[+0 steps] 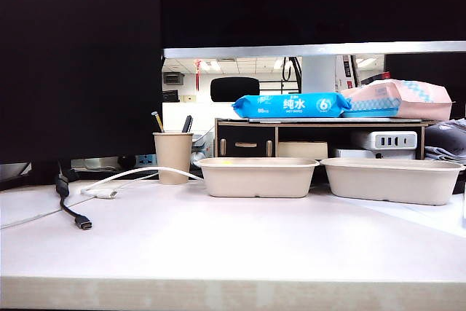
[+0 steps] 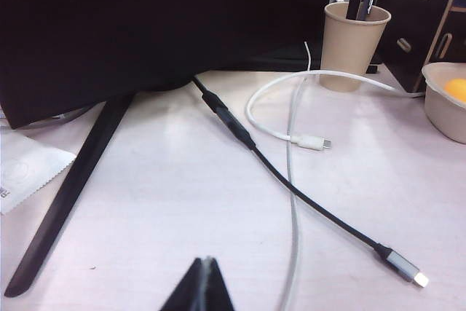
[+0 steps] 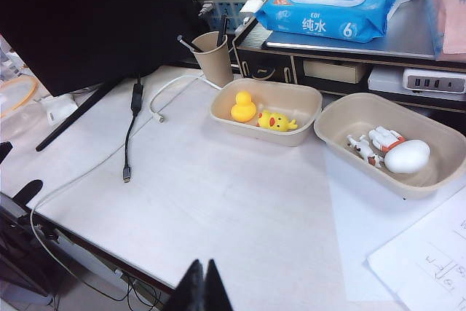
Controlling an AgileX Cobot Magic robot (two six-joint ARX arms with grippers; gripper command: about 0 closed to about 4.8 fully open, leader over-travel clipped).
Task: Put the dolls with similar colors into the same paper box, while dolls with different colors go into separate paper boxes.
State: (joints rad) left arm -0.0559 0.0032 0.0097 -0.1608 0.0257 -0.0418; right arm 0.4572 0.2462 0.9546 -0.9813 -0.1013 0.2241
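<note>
Both of my pincers are pressed together and carry nothing. My right gripper (image 3: 203,282) shows in the right wrist view as two dark fingertips meeting in a point, with no gap between them. It hangs high above the near edge of the white table (image 3: 240,202), well apart from every doll, and the arm is tilted so that the camera looks down and forward over the whole work area. My left gripper (image 2: 204,285) shows in the left wrist view in the same way: dark fingertips closed on each other, empty. It hangs a short way above the tabletop, pointing roughly level toward the black monitor (image 2: 145,20) and the cables. Neither arm appears in the exterior view.

From the right wrist view, the two paper boxes stand side by side in front of the wooden shelf (image 3: 342,52). The left paper box (image 3: 266,111) holds both yellow dolls: one duck (image 3: 244,107) stands upright, the other doll, an animal with red-orange spots, lies on its side just beside it. The right paper box (image 3: 389,140) holds the white round-headed figure (image 3: 402,152), lying down, and the small white animal with brown patches (image 3: 362,148) next to it.

A tan paper cup (image 3: 214,57) with pens stands near the left box. A black cable (image 2: 291,183) and a white cable (image 2: 291,136) cross on the table. A blue pack of wipes (image 3: 331,5) lies on the shelf.
</note>
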